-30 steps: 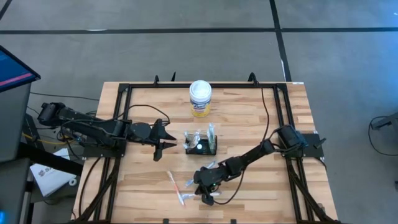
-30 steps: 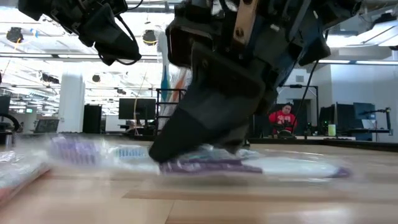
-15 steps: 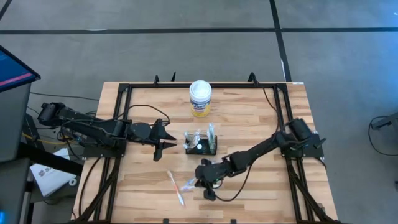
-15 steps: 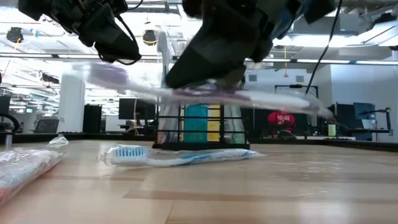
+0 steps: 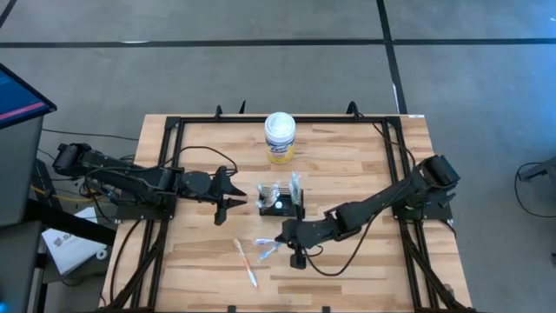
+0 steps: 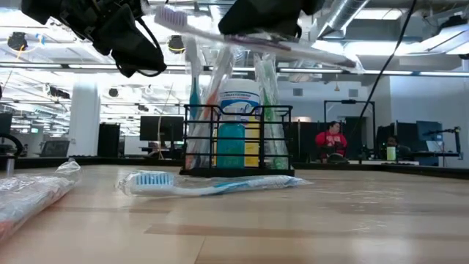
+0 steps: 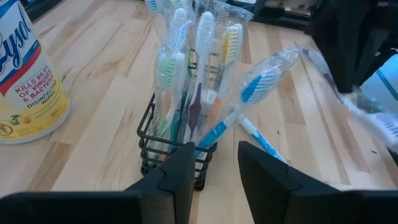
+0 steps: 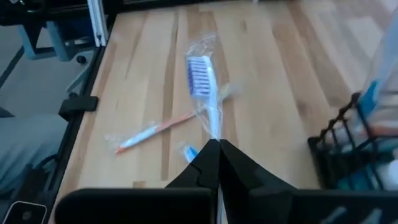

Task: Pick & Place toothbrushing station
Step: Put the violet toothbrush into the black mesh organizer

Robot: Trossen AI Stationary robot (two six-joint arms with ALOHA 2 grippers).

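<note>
Several wrapped toothbrushes already stand in the toothbrushing station (image 5: 281,199), the black wire holder at table centre, so the job looks well underway. Nearest the front edge, two wrapped brushes remain on the wood: a white toothbrush (image 5: 246,263) and, just beside it, a blue-headed toothbrush (image 5: 267,249). Next up, the right gripper (image 5: 287,236) sits at about five o'clock from the station, clenched on a wrapped purple toothbrush (image 6: 253,37) and carrying it clear of the table. At nine o'clock the left gripper (image 5: 233,203) waits, fingers parted, holding nothing. Farthest back, at twelve o'clock, a wipes canister (image 5: 280,137) stands apart.
</note>
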